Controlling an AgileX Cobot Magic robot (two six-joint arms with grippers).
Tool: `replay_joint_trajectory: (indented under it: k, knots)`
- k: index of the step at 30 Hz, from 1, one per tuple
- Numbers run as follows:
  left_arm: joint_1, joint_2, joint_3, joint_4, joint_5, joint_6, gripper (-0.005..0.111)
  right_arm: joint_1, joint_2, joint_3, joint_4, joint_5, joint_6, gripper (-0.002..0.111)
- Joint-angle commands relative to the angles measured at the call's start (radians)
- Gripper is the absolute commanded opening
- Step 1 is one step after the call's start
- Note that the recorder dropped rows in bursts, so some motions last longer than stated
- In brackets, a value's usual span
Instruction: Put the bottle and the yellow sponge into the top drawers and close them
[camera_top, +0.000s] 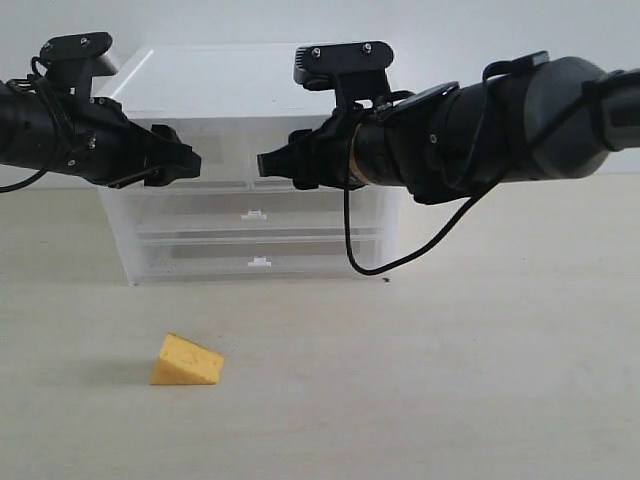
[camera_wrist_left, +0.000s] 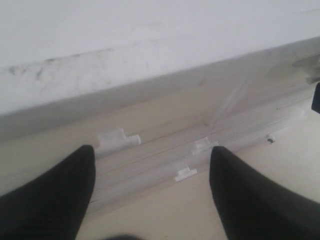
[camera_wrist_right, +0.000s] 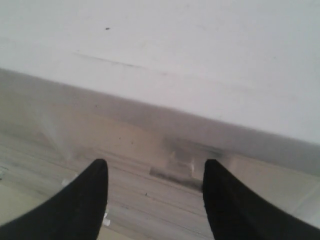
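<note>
Two grippers hang in front of the cabinet (camera_top: 300, 235), at the height of the top drawers (camera_top: 226, 150). The left gripper (camera_top: 188, 162) has its jaws wide apart with nothing between them. The right gripper (camera_top: 266, 163) also stands with its jaws apart and empty. The yellow sponge (camera_top: 187, 361) lies on the table (camera_top: 450, 390), in front of the cabinet and well below the jaws, on the left arm's side. Its long side runs about across the exterior view, parallel to the cabinet front. I judge the left arm is nearer, so I would bring it down and away from the drawers to take the sponge. The bottle I cannot find in any view.
</note>
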Motion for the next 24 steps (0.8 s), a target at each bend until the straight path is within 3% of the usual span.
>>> replay_joint_trajectory:
  k: [1,9,16,21,24]
  knots:
    - [0.001,-0.009,-0.006,0.01,0.011,0.008,0.061,-0.003,0.013,-0.035,-0.011,0.032,-0.014,0.053]
    - [0.001,-0.026,-0.006,0.088,0.084,0.008,0.06,-0.003,0.013,-0.035,-0.015,0.026,-0.014,0.053]
    - [0.007,-0.107,0.06,0.146,0.144,-0.039,0.038,-0.003,0.013,-0.035,-0.017,0.026,-0.021,0.053]
    - [0.078,-0.172,0.08,0.193,0.332,-0.117,0.028,-0.003,0.013,-0.035,-0.017,0.021,-0.023,0.053]
    - [0.111,-0.189,0.08,0.191,0.38,-0.115,0.028,-0.003,0.013,-0.035,-0.017,0.023,-0.025,0.053]
